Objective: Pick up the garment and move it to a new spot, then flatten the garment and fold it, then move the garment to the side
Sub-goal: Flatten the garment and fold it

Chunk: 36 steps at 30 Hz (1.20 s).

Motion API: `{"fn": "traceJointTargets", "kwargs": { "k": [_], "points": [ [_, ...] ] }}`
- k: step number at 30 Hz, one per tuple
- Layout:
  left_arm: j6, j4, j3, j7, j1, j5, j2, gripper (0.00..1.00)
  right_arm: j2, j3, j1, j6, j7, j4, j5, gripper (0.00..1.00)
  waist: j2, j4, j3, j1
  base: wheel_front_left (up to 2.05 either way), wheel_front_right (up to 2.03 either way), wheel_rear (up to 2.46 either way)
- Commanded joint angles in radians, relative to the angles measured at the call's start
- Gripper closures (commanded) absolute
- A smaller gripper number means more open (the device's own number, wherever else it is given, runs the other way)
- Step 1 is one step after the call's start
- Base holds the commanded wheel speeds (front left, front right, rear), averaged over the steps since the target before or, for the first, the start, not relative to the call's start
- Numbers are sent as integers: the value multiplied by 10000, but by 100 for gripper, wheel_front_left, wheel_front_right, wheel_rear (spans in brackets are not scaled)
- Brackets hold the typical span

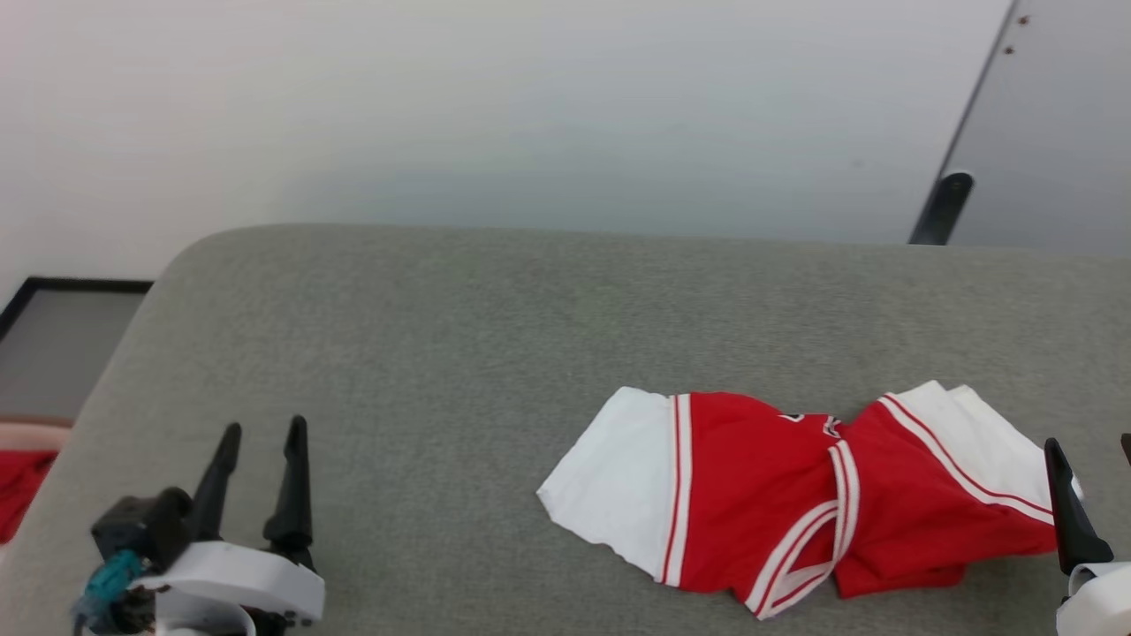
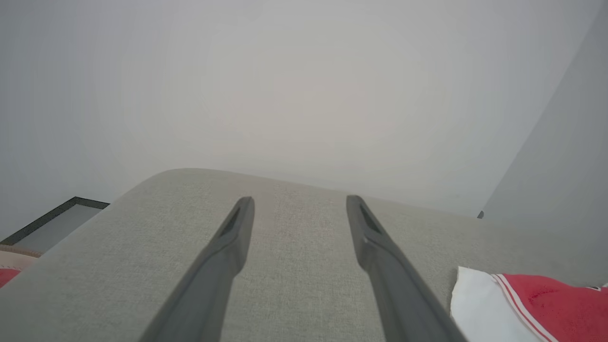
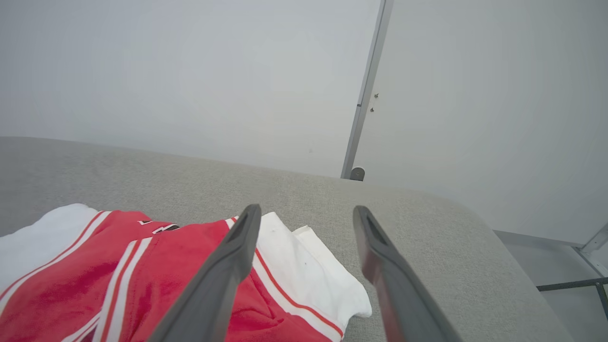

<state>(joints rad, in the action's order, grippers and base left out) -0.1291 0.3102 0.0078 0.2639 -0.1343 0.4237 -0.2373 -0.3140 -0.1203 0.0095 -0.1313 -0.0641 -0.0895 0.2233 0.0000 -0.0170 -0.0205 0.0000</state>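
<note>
Lying bunched on the grey table's (image 1: pixel 442 336) right side, the garment (image 1: pixel 778 495) shows both white sleeves in the head view, one in the left wrist view, its lettering folded unreadable, while left gripper (image 1: pixel 263 426) and right gripper (image 3: pixel 308 209) stand spread, empty.

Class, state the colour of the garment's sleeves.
White sleeves on the garment, best seen in the head view.

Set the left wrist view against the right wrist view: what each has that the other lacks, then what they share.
In the left, not the right: the open left pincer over bare grey cushion, a dark-framed panel and a red cloth scrap at the lower left. In the right, not the left: the open right pincer, one finger in front of the garment, its black lettering, a metal post. Shared: the garment, the cushion, the pale wall.
</note>
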Motion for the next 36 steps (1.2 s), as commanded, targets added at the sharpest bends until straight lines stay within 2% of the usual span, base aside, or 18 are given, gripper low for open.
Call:
{"fn": "traceJointTargets", "kwargs": {
  "k": [1,5,9,17,22,25,27,30,36],
  "points": [
    [-25,17,-50,-4,154,95,-42,0,66,-33,56,11,-147,8,-90,0,0,-227,-109,0,0,0,0],
    [-25,55,-293,-259,-4,255,-60,0,256,-284,96,11,-368,-54,-341,0,0,-445,-89,0,0,0,0],
    [-25,-62,-760,-1616,-470,766,-44,0,328,-533,86,11,-378,-29,-424,0,0,-631,8,0,0,0,0],
    [88,-228,-1918,-6913,-2101,2396,-21,0,500,-515,-152,11,-261,86,-492,0,0,-904,233,0,0,0,0],
    [944,-194,-2506,-10151,-3031,2955,104,0,610,-448,-291,11,-214,93,-479,0,0,-1081,427,0,0,0,0],
    [1456,-193,-2903,-11593,-3423,2879,76,0,657,-429,-407,11,-179,54,-400,0,0,-1203,560,0,0,0,0],
    [1663,-235,-3160,-12262,-3638,2800,49,0,664,-362,-445,11,-157,22,-365,0,0,-1311,650,0,0,0,0],
    [1738,-117,-3362,-12847,-3766,2823,-17,0,741,-260,-521,11,-109,-16,-301,0,0,-1500,791,0,0,0,0],
    [1504,402,-3635,-12845,-3980,2526,-221,0,826,-186,-705,11,-82,64,-229,0,0,-1790,1072,0,0,0,0]
  ]
}}
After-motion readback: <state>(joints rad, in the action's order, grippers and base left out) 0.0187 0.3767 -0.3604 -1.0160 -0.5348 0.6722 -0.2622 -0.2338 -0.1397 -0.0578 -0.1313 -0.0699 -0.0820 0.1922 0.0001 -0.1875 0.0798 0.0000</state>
